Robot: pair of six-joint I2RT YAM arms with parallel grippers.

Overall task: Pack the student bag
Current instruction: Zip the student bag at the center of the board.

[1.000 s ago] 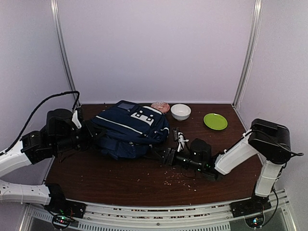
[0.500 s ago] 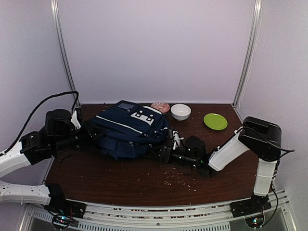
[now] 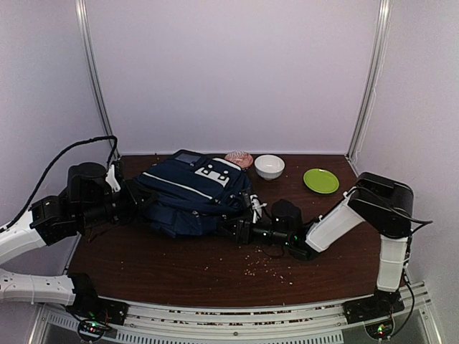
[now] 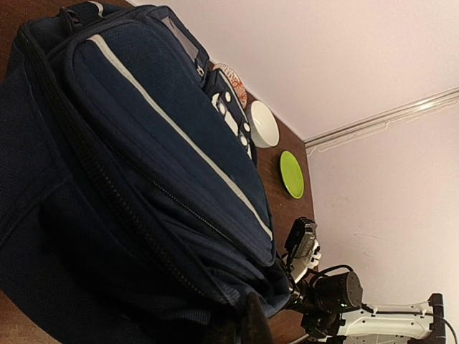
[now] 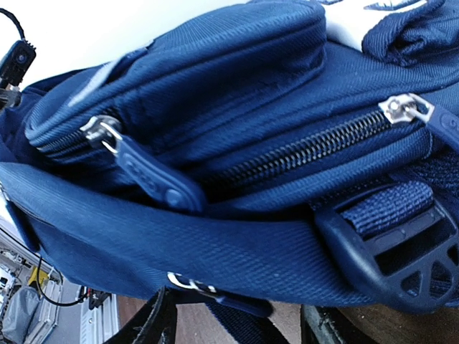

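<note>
– Two hands, what's each doing?
– The left hand (image 3: 135, 199) is clenched tight, jammed against the left edge of the student bag (image 3: 197, 190). Can't tell if any fabric is pinched in it; its wrist view is mostly bag.
– And the right?
– The right hand (image 3: 231, 229) is released, jaws spread wide, low at the bag's near-right edge. In its wrist view both fingers (image 5: 161, 322) sit under the bag's bottom seam, well apart. Contact is unclear.
– Where is the bag?
– Lying flat on the bench (image 3: 179, 265), left of centre, front panel up, white patches and stripe showing, between the two hands.
– Zips?
– The right wrist view shows at least three zipper pulls (image 5: 147, 172), the zip runs closed where visible, with a black buckle (image 5: 387, 251) on a strap at lower right.
– Anything else?
– A white bowl (image 3: 269, 166) sits just behind the bag's right corner, and a green plate (image 3: 320, 180) is further right, apart from the bowl. A pink lumpy thing (image 3: 239, 158) touches the bag's back edge; I can't tell what it is. Crumbs (image 3: 269, 266) are scattered near the front.
</note>
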